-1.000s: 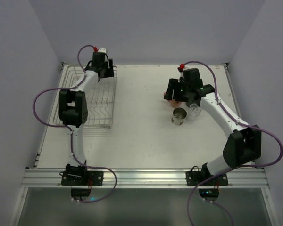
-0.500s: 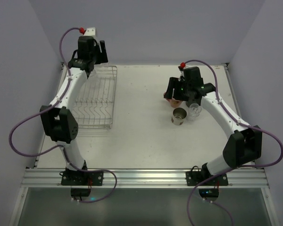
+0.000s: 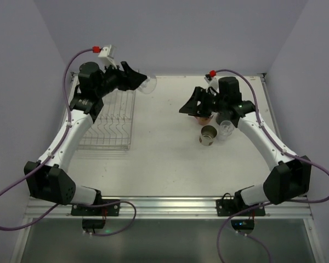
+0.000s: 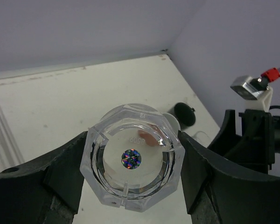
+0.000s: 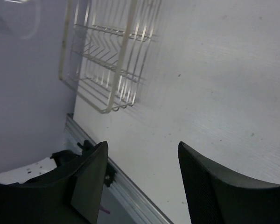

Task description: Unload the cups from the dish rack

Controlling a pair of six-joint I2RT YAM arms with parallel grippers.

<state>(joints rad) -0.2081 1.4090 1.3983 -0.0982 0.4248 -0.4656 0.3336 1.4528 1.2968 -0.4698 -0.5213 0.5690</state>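
Left end effector point(image 3: 132, 80) is clamped on a clear glass point(image 4: 134, 161), upper left of the top view, in the air just past the far-right corner of the dish rack point(image 3: 111, 123). The glass has faceted walls and is pinched across opposite sides. Likely light, rigid, slick and brittle: grip the flats, squeeze modestly, set down soft. Right end effector point(image 5: 141, 161) is spread open and empty, over the counter point(image 3: 164, 159) near the tan cup point(image 3: 208, 135).

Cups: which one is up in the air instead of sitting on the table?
The clear faceted glass, clamped in the left gripper. The tan metal cup and the other clear glass stand on the white table.
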